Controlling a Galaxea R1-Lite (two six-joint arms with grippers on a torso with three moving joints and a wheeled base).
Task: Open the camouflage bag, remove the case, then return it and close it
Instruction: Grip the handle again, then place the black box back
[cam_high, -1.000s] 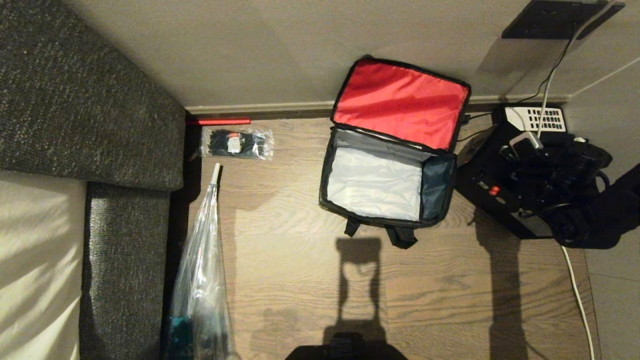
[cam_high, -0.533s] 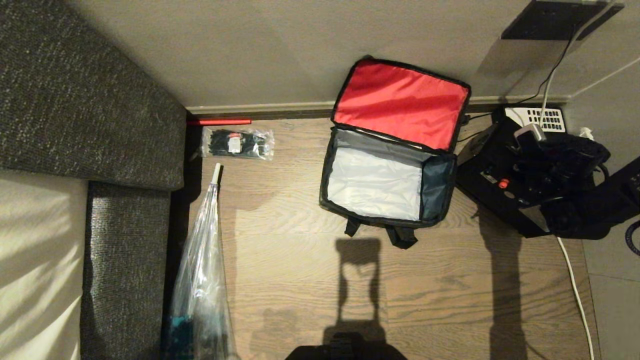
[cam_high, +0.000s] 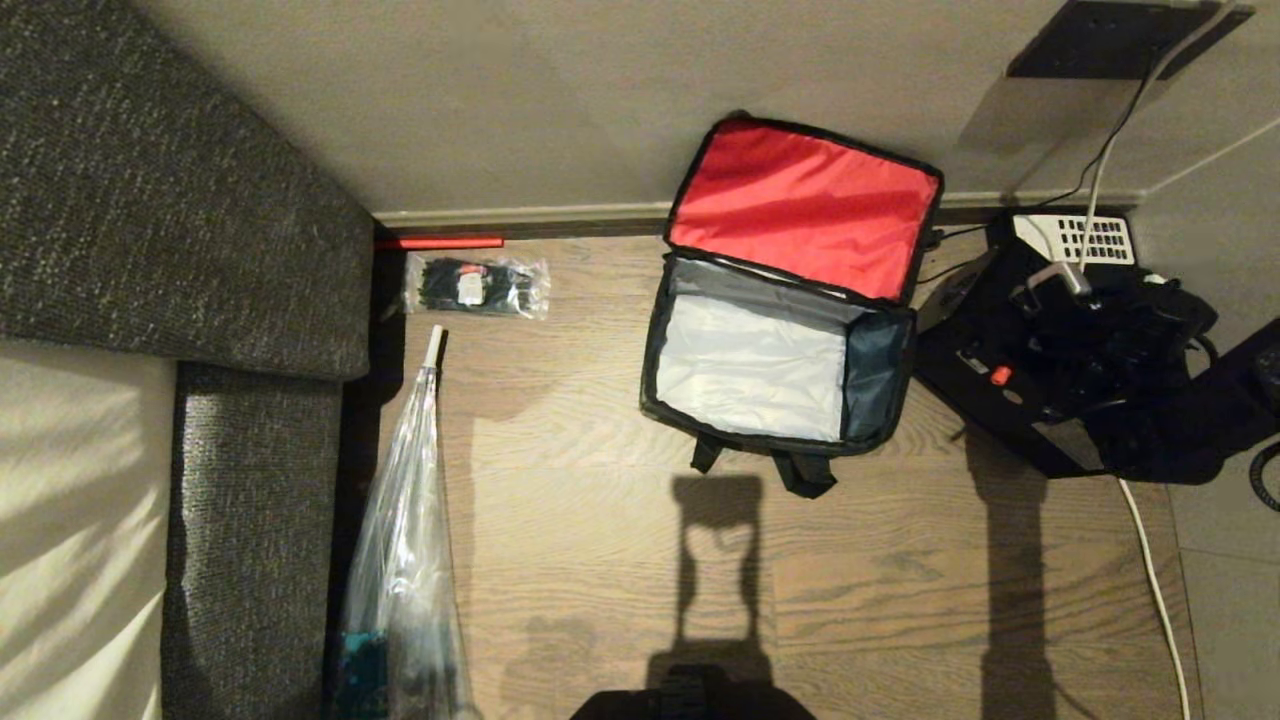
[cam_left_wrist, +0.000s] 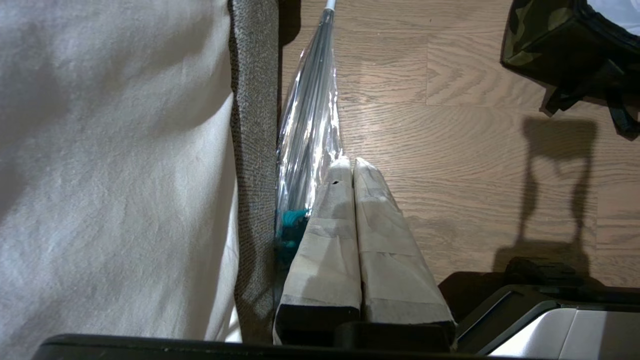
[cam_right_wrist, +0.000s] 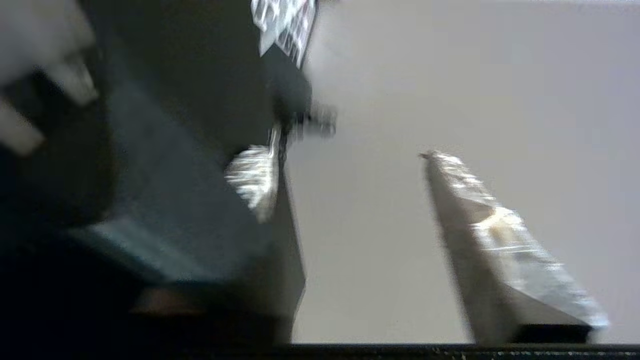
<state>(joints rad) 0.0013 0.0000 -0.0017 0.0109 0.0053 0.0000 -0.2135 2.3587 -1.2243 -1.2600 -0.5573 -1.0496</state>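
Note:
The camouflage bag (cam_high: 878, 372) lies open on the wooden floor. Its red-lined lid (cam_high: 800, 205) leans on the wall and its pale grey inside holds nothing. One green corner of the bag (cam_left_wrist: 542, 37) shows in the left wrist view. The black case (cam_high: 985, 405), with its red knob (cam_high: 1000, 375), lies just right of the bag. My right gripper (cam_high: 1058, 290) is over the case's far part. In the right wrist view the right gripper (cam_right_wrist: 345, 160) is open: one finger (cam_right_wrist: 252, 180) lies against the case's dark side and only pale wall shows between the two. My left gripper (cam_left_wrist: 351, 162) hangs shut beside the sofa.
A black telephone with a white keypad (cam_high: 1075, 238) sits against the wall behind the case. A white cable (cam_high: 1150, 570) runs along the right. A packet of black ties (cam_high: 475, 287) and a clear-wrapped umbrella (cam_high: 405, 540) lie at the left by the grey sofa (cam_high: 180, 200).
My right arm has shifted a little over the case, and the case's end with the red knob has shifted slightly with it. The bag and the left arm have not moved.

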